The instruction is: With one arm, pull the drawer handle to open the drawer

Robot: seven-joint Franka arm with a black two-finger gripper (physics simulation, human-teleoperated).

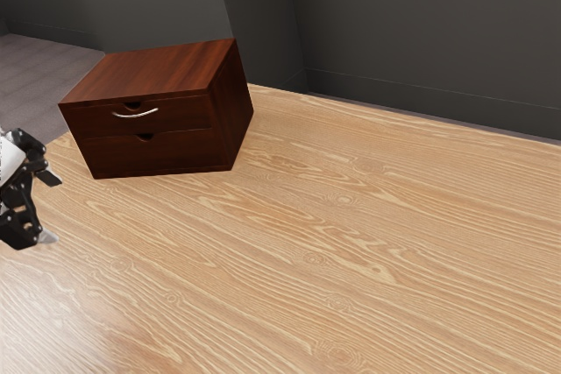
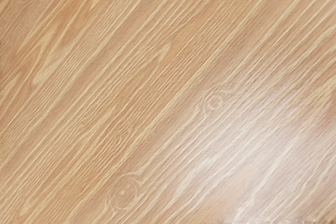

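The wooden table (image 1: pixel 368 243) takes up most of the scene, and in the wrist view its bare grain (image 2: pixel 168 98) lies directly under the hand. At the far corner of the table stands 1 dark red-brown cabinet (image 1: pixel 162 72) with 2 drawer fronts stacked. The upper drawer (image 1: pixel 180 116) and the lower drawer (image 1: pixel 162 151) both sit flush with the cabinet face, so neither has been opened. The claw (image 1: pixel 31 229) hangs low over the table at the exterior view's left edge, well apart from the cabinet and holding nothing. It is partly cut off there, so I cannot tell how wide it stands. The 1 curved silver handle (image 1: pixel 135 113) sits on the upper drawer, untouched.

By my reading the task has barely begun, with the approach, the grasp and the pull all left to do.

Count: 1 table, 1 cabinet, 2 drawers, 1 claw, 1 handle.
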